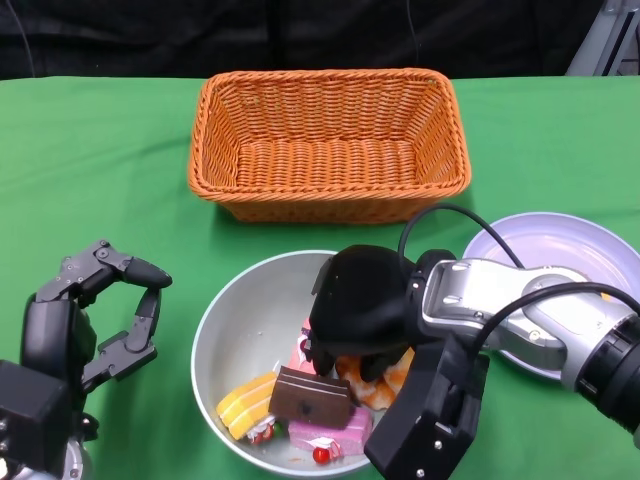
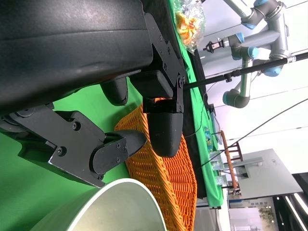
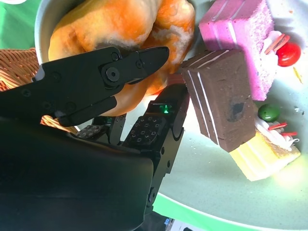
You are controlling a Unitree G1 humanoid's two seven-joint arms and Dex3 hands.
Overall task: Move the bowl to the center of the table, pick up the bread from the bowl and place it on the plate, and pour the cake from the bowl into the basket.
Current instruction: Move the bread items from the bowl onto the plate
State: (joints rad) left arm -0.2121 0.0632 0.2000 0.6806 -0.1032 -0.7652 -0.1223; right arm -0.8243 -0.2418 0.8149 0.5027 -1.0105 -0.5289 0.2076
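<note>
Bread (image 3: pixel 115 29) sits inside the bowl (image 1: pixel 225 320) beside the cake (image 1: pixel 310 395) slices — my right hand (image 1: pixel 360 310) reaches down with fingers (image 3: pixel 139 60) closing around it, while my left hand (image 1: pixel 95 320) hovers mostly closed beside the bowl, holding nothing.

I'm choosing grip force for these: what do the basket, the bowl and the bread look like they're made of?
Basket: woven orange wicker or rattan, with visible strands. Bowl: smooth and pale with a soft sheen, probably metal or plastic. Bread: glossy orange-brown crust, real or replica unclear. The right hand reaches onto it.
</note>
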